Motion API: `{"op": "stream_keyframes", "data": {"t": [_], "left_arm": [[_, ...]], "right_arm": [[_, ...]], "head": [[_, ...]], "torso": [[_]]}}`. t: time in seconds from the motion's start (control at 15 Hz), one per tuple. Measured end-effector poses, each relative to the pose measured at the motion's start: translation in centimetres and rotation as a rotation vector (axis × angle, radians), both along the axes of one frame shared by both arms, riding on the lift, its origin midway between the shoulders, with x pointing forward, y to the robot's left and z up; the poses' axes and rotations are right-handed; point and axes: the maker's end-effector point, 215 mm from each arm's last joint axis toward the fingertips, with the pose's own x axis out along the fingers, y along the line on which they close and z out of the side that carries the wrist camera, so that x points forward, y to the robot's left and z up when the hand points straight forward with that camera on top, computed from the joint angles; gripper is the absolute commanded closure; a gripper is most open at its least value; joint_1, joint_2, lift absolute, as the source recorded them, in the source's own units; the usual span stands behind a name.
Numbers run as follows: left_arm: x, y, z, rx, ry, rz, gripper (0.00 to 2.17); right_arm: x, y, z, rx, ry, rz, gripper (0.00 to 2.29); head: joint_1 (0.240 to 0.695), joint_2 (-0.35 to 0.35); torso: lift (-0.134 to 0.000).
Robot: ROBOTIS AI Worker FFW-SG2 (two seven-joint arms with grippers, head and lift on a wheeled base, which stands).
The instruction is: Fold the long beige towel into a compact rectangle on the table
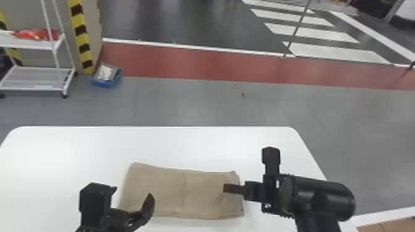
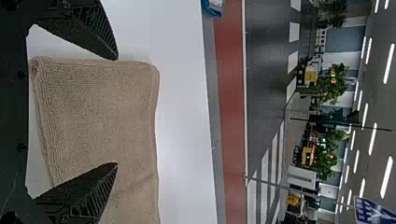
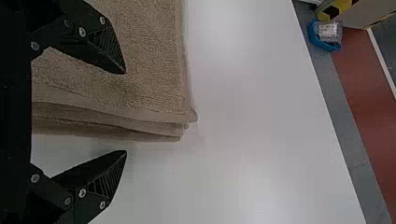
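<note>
The beige towel (image 1: 185,194) lies folded in a layered rectangle on the white table, its long side running left to right. At its left end is my left gripper (image 1: 132,197); in the left wrist view the same gripper (image 2: 116,112) is open, its fingers spread over the towel (image 2: 102,107). My right gripper (image 1: 234,188) is at the towel's right end. From the right wrist view, that gripper (image 3: 125,112) stands open, one finger over the towel (image 3: 149,70) and the other over bare table beside the stacked edges.
The white table (image 1: 185,142) extends behind and left of the towel, with its far edge beyond. On the floor past it are a blue bin (image 1: 106,80) and a white wheeled cart (image 1: 37,78).
</note>
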Motion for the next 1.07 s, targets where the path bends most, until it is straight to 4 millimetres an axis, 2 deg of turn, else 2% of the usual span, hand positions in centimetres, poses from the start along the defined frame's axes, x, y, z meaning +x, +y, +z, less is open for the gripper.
{"op": "stream_keyframes", "data": {"t": [0.2,0.33,0.4,0.67,0.87,0.93,1.07], "left_arm": [[0.1,0.0,0.1,-0.002,-0.004,-0.001,0.08],[0.0,-0.2,0.1,-0.004,-0.003,-0.004,0.09],[-0.1,-0.2,0.0,-0.004,-0.001,-0.005,0.09],[-0.3,-0.4,-0.5,-0.005,0.009,-0.017,0.09],[-0.9,-2.1,-0.5,-0.036,0.017,-0.083,0.09],[-1.0,-2.7,-0.7,-0.044,0.018,-0.103,0.09],[-0.4,-3.6,-1.4,-0.052,0.012,-0.119,0.12]], "right_arm": [[-0.6,0.1,-0.5,0.003,0.038,0.005,0.66],[-0.7,0.1,-0.6,0.013,0.046,0.004,0.72],[-0.8,0.1,-0.6,0.02,0.047,0.003,0.85],[-0.8,0.0,-0.6,0.04,0.044,-0.003,0.85],[-1.1,0.2,-0.7,0.066,0.038,-0.001,0.87],[-1.3,0.3,-0.7,0.076,0.036,-0.001,0.94],[-1.6,0.1,-0.7,0.097,0.029,-0.012,0.94]], "head": [[0.695,-0.24],[0.695,-0.243],[0.695,-0.244],[0.695,-0.248],[0.695,-0.268],[0.695,-0.274],[0.695,-0.284]], "torso": [[0.0],[0.0],[0.0],[0.0],[0.0],[0.0],[0.0]]}}
